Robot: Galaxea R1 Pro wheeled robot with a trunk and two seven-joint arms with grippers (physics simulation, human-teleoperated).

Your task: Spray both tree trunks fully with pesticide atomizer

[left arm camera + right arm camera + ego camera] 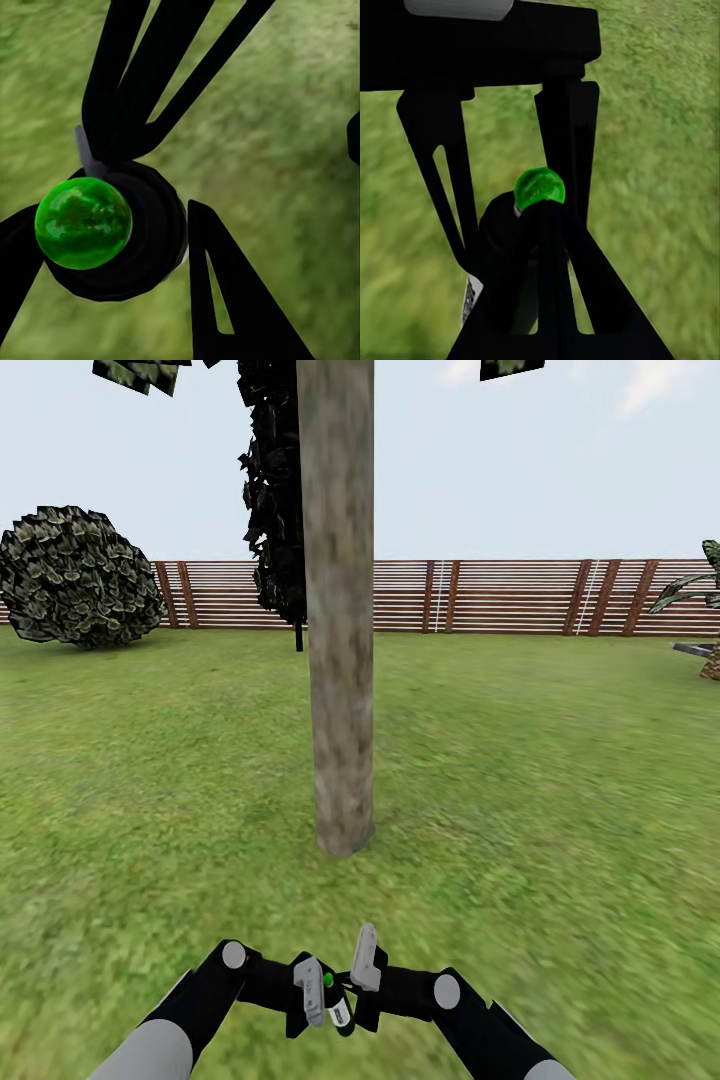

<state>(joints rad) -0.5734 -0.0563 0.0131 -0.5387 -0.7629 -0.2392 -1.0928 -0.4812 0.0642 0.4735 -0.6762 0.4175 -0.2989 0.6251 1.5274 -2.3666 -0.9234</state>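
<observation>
The left arm is reaching inward, low before the trunk; the left gripper (310, 992) is pinching the pesticide atomizer (335, 1000) by its dark body. The right gripper (365, 965) is meeting it from the opposite side, its grip indiscernible. The tree trunk (340, 660) is standing directly ahead on the garden lawn (550, 810).

You are looking at a wide green grass lawn (560, 780), flat and mottled with paler patches, running back to a reddish-brown horizontal-slat wooden fence (500, 597) that stands along its far edge. Straight ahead of you a thick, straight, pale grey-brown bark trunk (340, 660) rises from the grass, slightly flared where it meets the ground. Far off to your left a rounded dark-leaved shrub (75, 575) sits on the lawn near the fence. A short palm (708, 600) stands at the far right edge.
</observation>
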